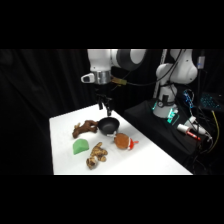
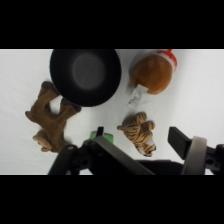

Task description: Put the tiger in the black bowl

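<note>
The tiger (image 1: 96, 155) (image 2: 140, 132), a small tan and brown striped plush, lies on the white table near its front. The black bowl (image 1: 108, 126) (image 2: 86, 75) stands empty further back. My gripper (image 1: 105, 108) (image 2: 143, 144) hangs above the table in front of the bowl, well clear of both. It is open, with nothing between its fingers (image 2: 180, 140). In the wrist view the tiger shows far below, between the two fingers.
A reddish-brown elongated plush (image 1: 85, 128) (image 2: 50, 120) lies left of the bowl. An orange round plush (image 1: 123, 141) (image 2: 151, 74) with a red-and-white end lies to its right. A green object (image 1: 80, 146) (image 2: 97, 134) sits beside the tiger. The arm's base (image 1: 167, 102) and cables stand beyond the table's right edge.
</note>
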